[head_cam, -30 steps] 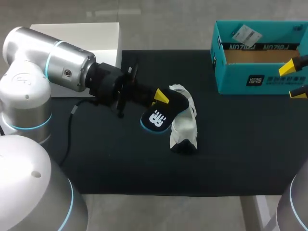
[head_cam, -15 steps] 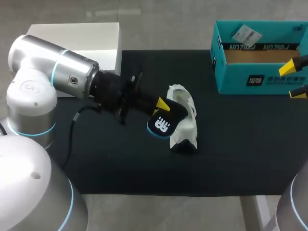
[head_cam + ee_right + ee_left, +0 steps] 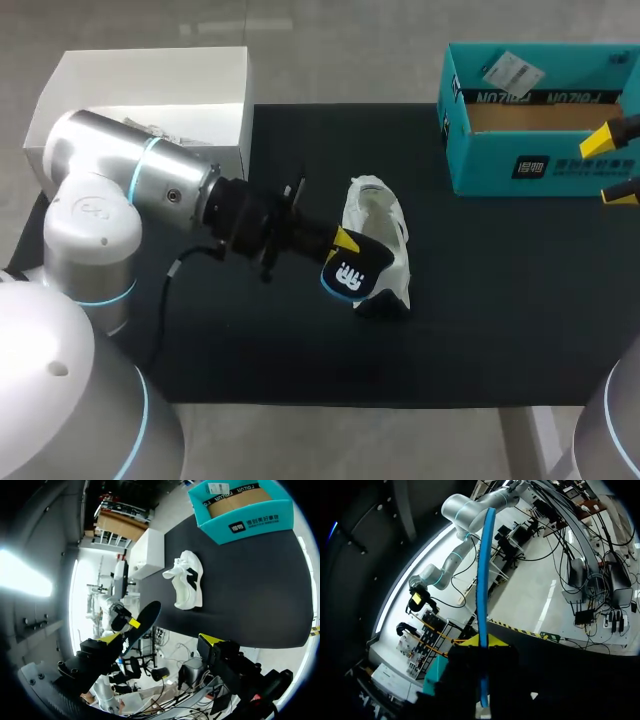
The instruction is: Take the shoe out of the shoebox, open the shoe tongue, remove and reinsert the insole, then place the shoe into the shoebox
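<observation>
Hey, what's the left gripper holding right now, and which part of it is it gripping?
The left gripper pinches the black insole across its flat faces, partway along its length; the right gripper holds nothing.

a white logo mark sits on the black insole (image 3: 347, 272). the teal shoebox (image 3: 480, 165) bears a dark label with white characters on its front wall and lettering inside; its white tag (image 3: 511, 70) is too small to read.
</observation>
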Robot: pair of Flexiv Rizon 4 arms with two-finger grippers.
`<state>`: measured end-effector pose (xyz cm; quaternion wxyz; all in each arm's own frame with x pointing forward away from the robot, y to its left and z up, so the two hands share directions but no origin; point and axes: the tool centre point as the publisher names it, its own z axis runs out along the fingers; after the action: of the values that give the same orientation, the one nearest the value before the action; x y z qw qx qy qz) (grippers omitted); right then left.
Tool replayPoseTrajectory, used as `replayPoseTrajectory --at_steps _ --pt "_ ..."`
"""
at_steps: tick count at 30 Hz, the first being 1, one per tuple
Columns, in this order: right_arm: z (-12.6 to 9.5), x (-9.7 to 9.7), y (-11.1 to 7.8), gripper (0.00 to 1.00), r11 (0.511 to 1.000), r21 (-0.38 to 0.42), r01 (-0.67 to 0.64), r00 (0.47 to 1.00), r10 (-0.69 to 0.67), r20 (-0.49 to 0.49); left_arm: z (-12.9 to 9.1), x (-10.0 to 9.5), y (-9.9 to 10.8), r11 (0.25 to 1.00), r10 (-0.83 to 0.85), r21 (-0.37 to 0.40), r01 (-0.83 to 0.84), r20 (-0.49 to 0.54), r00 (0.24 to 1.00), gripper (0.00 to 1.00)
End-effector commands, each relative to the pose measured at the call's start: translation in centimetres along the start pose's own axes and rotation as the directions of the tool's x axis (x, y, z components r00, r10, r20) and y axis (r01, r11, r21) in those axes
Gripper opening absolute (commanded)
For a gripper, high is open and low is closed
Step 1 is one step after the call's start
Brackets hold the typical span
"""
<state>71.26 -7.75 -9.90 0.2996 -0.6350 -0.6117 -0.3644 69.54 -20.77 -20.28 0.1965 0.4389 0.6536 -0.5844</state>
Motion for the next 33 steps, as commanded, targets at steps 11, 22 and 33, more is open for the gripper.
replayPoseTrajectory --at_steps 11,22,33 --pt "0.0 0.0 -0.1 1.00 1.000 -0.001 -0.002 1.000 0.002 0.003 0.4 -0.1 0.3 1.000 0.000 0.001 0.000 -0.002 1.000 0.00" --pt "0.0 0.0 -0.1 1.00 1.000 -0.001 -0.002 1.000 0.002 0.003 1.7 0.4 4.6 0.992 0.031 -0.119 -0.037 -0.050 0.998 0.00" --pt "0.0 0.0 -0.1 1.00 1.000 -0.001 -0.002 1.000 0.002 0.003 3.1 1.3 7.7 0.998 -0.002 -0.056 0.000 -0.027 1.000 0.00"
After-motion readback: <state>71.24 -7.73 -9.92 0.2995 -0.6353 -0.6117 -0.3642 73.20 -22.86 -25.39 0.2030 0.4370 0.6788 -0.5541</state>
